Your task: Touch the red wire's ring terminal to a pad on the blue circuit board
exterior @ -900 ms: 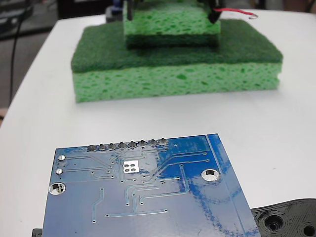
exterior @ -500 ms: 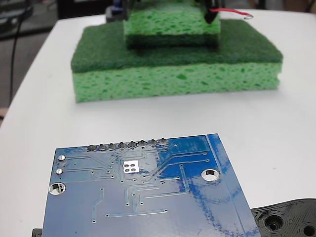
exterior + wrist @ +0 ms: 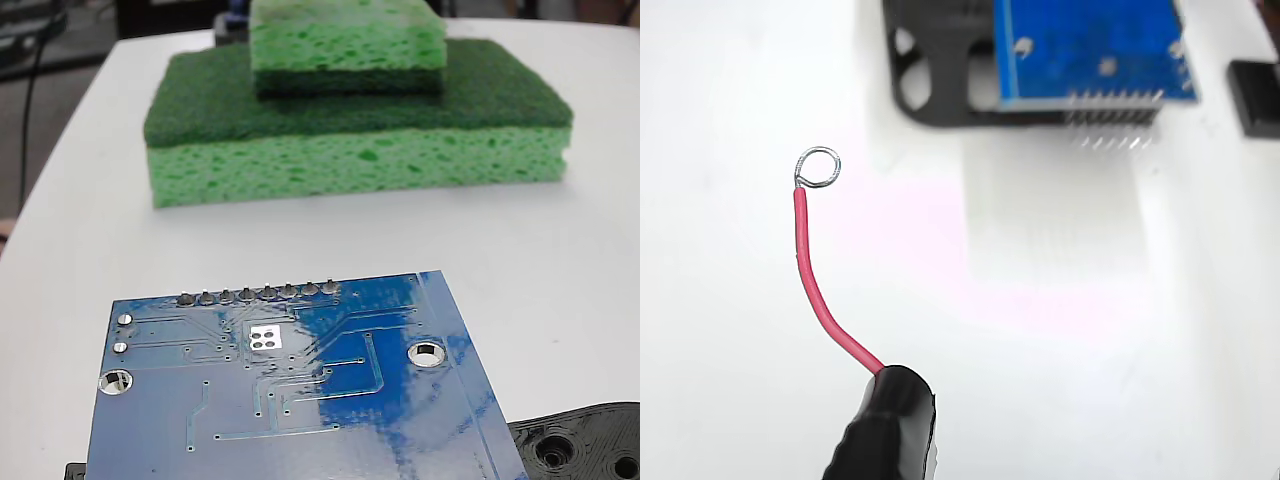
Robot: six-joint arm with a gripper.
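The blue circuit board (image 3: 300,400) lies at the near edge of the white table in the fixed view. Its silvery pad (image 3: 266,337) with four dark dots sits just below the row of solder pins (image 3: 260,294). In the wrist view the red wire (image 3: 815,290) curves up out of its black sleeve (image 3: 885,425). Its ring terminal (image 3: 819,167) hangs over bare white table, well to the left of and below the blue circuit board (image 3: 1090,50). No gripper fingers show in either view, and wire and ring are out of the fixed view.
Two green sponges are stacked at the back, a small one (image 3: 345,40) on a large one (image 3: 350,130). A black plastic piece with holes (image 3: 580,445) lies beside the board; it also shows under the board as black plastic (image 3: 930,80) in the wrist view.
The dark gripper tip with the red wire, seen above the small sponge at the top edge, has risen out of the fixed view. Board and sponges have not moved.
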